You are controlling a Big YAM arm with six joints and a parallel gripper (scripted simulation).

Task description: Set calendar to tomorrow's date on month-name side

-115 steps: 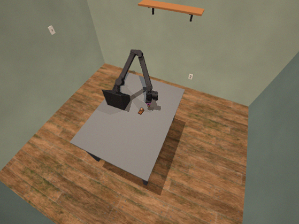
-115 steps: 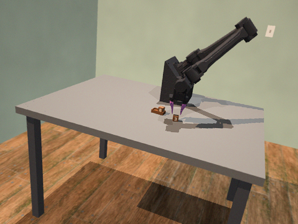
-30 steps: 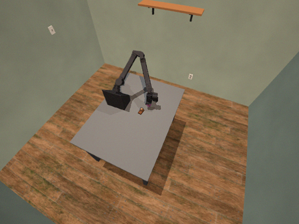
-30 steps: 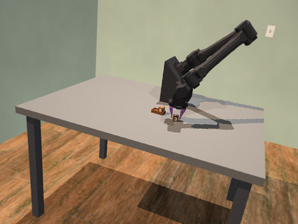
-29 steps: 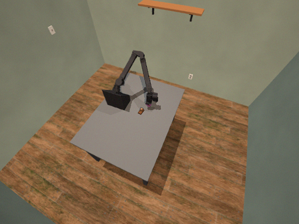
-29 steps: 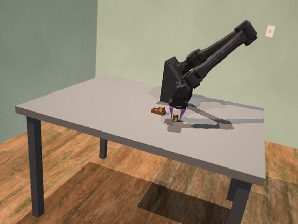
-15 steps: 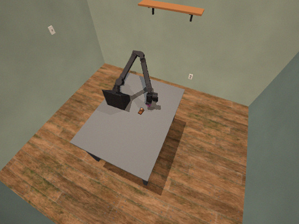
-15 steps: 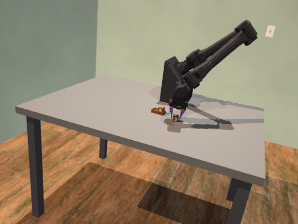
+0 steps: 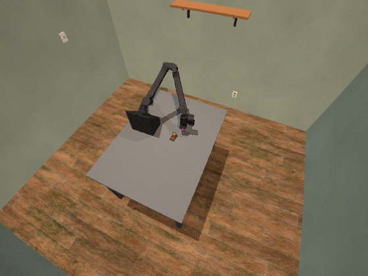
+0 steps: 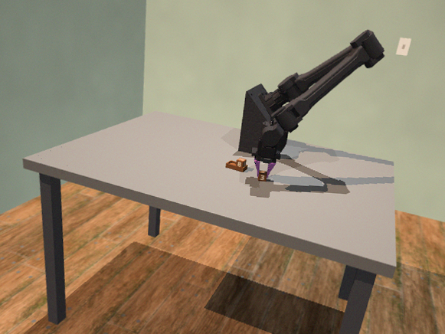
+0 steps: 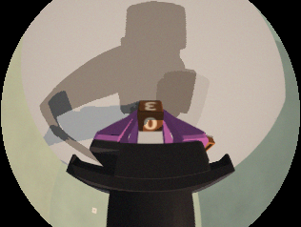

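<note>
A small wooden tray (image 10: 236, 166) lies flat on the grey table, with one cube (image 10: 239, 162) showing an 8 standing in it. The second cube (image 10: 262, 177) rests on the table to the right of the tray, outside it, and shows a 3 toward the exterior camera. My gripper (image 10: 263, 174) points straight down over this cube, its purple fingers on either side and shut on it. In the wrist view the cube (image 11: 151, 117) sits between the fingertips and shows a 0 and a 3. In the top view the tray (image 9: 173, 138) lies just left of the gripper (image 9: 183, 129).
The arm's dark base block (image 10: 253, 119) stands just behind the tray. An orange shelf (image 9: 209, 9) hangs high on the far wall.
</note>
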